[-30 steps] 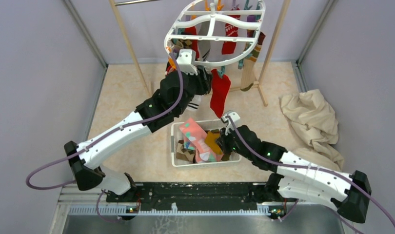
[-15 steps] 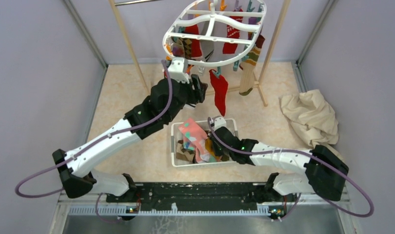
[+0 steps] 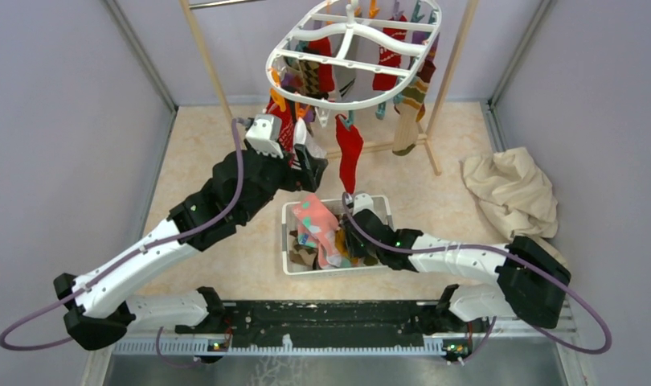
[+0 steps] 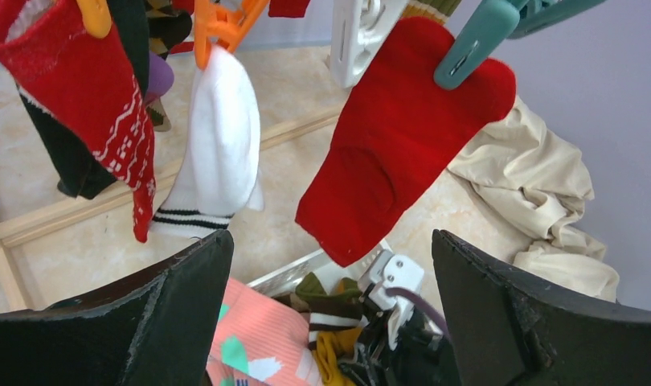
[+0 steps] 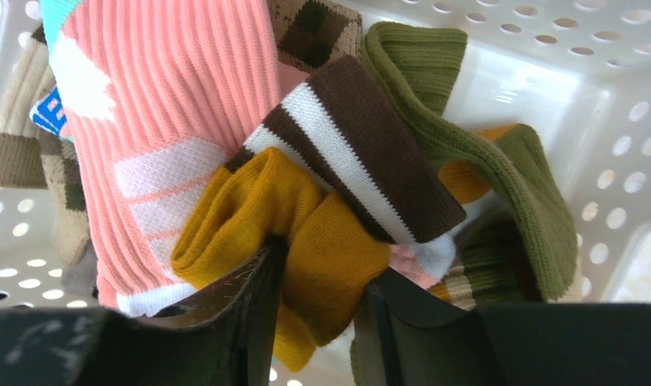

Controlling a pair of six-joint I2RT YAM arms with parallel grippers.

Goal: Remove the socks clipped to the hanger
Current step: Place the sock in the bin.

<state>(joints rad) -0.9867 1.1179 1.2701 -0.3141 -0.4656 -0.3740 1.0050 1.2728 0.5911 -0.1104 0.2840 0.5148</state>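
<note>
Left gripper [image 4: 330,237] gapes wide, empty, just below the red sock [image 4: 386,153], which hangs from a teal clip [image 4: 475,48] on the hanger [image 3: 351,24]. Right gripper [image 5: 322,265] is letting go of a yellow sock [image 5: 306,225] inside the basket [image 5: 499,80]. Recommended: grip the red sock mid-body and pull steadily downward.

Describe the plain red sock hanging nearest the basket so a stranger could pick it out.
Find the white oval hanger at the top of the overhead view. On its near rim, close to the white basket, a teal clip holds the red sock. Unlike the white-patterned red sock and the black-striped white sock to its left, it is solid red.
</note>
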